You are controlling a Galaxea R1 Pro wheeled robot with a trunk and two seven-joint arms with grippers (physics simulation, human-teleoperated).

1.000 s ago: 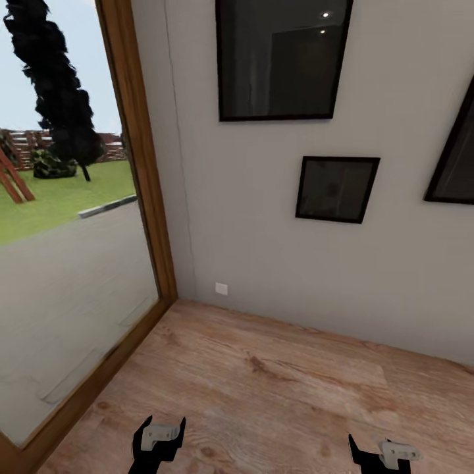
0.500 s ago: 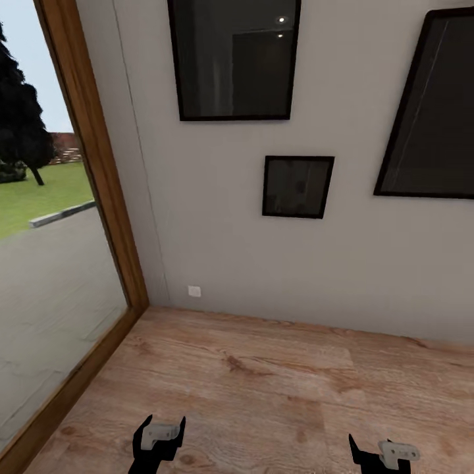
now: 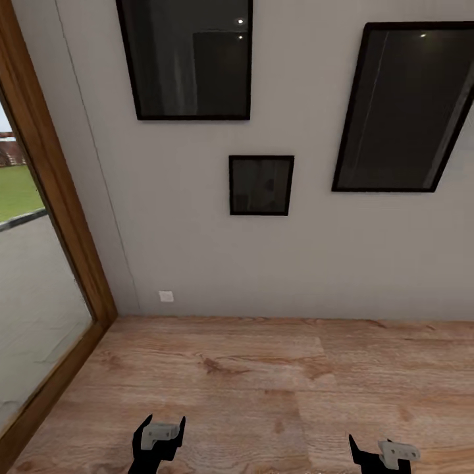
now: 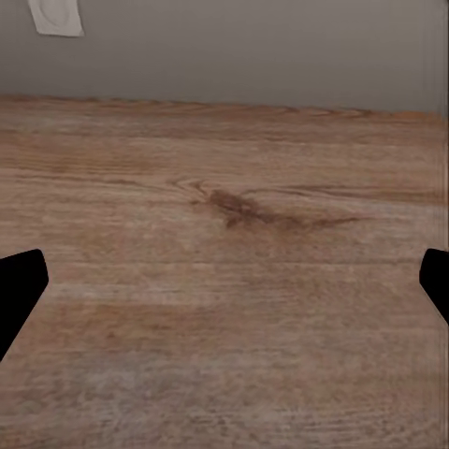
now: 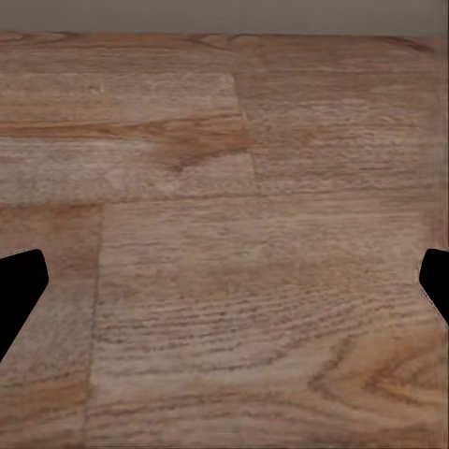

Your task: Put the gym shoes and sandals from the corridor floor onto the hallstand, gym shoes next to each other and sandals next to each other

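Wood-framed glass door (image 3: 39, 217) at left, then light brown wood-plank corridor floor (image 3: 263, 375) below a grey wall with three black frames (image 3: 261, 185). Left gripper (image 3: 158, 435) and right gripper (image 3: 382, 453) hang spread wide, empty. Shoes and rack unsighted; robot should scan slowly, arms tucked.

The head camera is looking forward and down from high up, taking in the corridor floor (image 3: 263, 368) and the far wall (image 3: 316, 263). Each wrist camera is hovering low, facing across the floor (image 4: 224, 281) toward the wall's foot. The left wrist and head views are sharing the white wall socket (image 3: 166, 296).
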